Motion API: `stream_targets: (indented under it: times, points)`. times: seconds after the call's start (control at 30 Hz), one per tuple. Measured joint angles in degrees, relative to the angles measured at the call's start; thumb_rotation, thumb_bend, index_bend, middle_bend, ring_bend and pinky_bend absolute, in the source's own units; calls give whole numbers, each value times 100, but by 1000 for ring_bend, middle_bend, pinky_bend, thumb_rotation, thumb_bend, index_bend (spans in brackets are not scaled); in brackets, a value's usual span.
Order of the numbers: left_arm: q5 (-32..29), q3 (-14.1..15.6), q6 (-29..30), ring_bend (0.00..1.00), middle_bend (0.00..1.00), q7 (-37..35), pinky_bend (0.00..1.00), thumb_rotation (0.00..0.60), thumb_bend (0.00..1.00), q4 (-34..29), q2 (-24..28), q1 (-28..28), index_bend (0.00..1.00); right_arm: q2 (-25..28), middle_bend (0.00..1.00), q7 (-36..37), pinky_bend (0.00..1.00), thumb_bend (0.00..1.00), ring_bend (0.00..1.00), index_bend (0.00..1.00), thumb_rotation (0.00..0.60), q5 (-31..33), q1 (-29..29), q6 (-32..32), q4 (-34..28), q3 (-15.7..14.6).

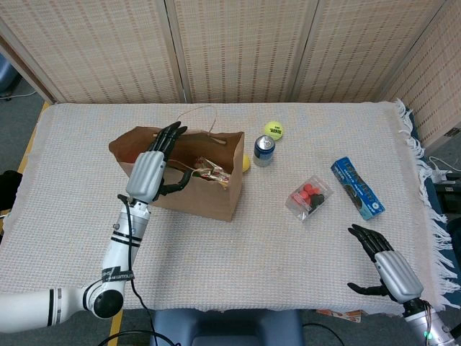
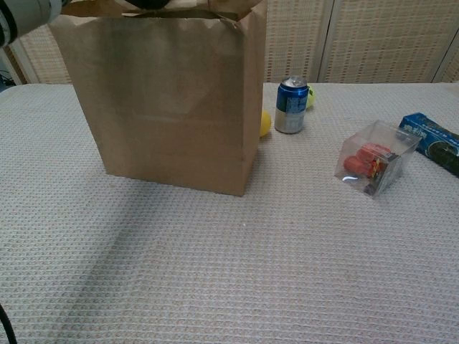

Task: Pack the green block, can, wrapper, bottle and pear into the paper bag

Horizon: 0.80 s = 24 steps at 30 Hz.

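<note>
The brown paper bag (image 1: 202,194) stands upright at the table's left, filling the upper left of the chest view (image 2: 172,107). My left hand (image 1: 151,169) hovers over its open mouth with fingers spread and nothing in it. A crinkled wrapper (image 1: 209,171) shows inside the bag. The pear is out of sight. The blue and silver can (image 1: 264,151) (image 2: 291,105) stands just right of the bag. My right hand (image 1: 389,268) hovers near the front right table edge, fingers apart and empty.
A tennis ball (image 1: 273,130) lies behind the can. A small yellow object (image 2: 265,122) peeks out behind the bag's right side. A clear box of red items (image 1: 308,196) and a blue package (image 1: 357,188) lie to the right.
</note>
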Motion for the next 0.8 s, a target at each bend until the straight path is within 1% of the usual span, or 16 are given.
stream_targets:
  times: [0.1,0.2,0.33,0.4,0.5,0.53,0.63,0.67,0.7,0.77,0.8]
  points:
    - [266,147,217,45,37,-16,198,600,473,-157,220,244,218,4,0,4,60,13,0,0,600,-3,-3,-1,5,-6]
    - [684,336,497,72,75,-116,210,600,480,-299,543,599,246,2,0,-12,60,13,0,0,600,-5,-8,2,9,-9]
    - [1267,652,922,72,77,-388,210,600,481,-446,1019,1145,244,-8,0,-40,60,13,0,0,600,5,-10,-1,12,-6]
    - [1363,727,985,71,76,-474,205,600,474,-472,1103,1240,227,-14,0,-63,59,15,0,0,600,14,-11,-6,15,-4]
    - [1463,878,1150,48,42,-537,174,600,410,-453,1287,1494,161,-39,0,-165,59,15,0,0,600,37,-16,-9,46,8]
    - [1532,999,1229,31,22,-560,156,600,390,-418,1366,1646,135,-52,0,-214,59,15,0,0,600,41,-20,-3,64,15]
    - [1842,1639,1525,2,0,-702,109,600,371,-182,1609,2323,88,-108,0,-389,59,15,0,0,600,47,-36,31,138,38]
    - [1963,1931,1645,0,0,-765,94,600,366,-24,1689,2627,70,-127,0,-443,59,15,0,0,600,50,-42,41,158,45]
    - [2046,2135,1733,0,0,-807,85,600,362,115,1740,2847,57,-151,0,-508,59,15,0,0,600,58,-49,51,182,55]
    - [2193,2485,1910,0,0,-874,69,600,361,480,1815,3276,36,-183,0,-595,59,15,0,0,600,73,-58,64,214,72]
    - [2242,2586,1968,0,0,-884,61,600,362,638,1839,3421,22,-202,0,-653,59,15,0,0,600,81,-63,73,235,83]
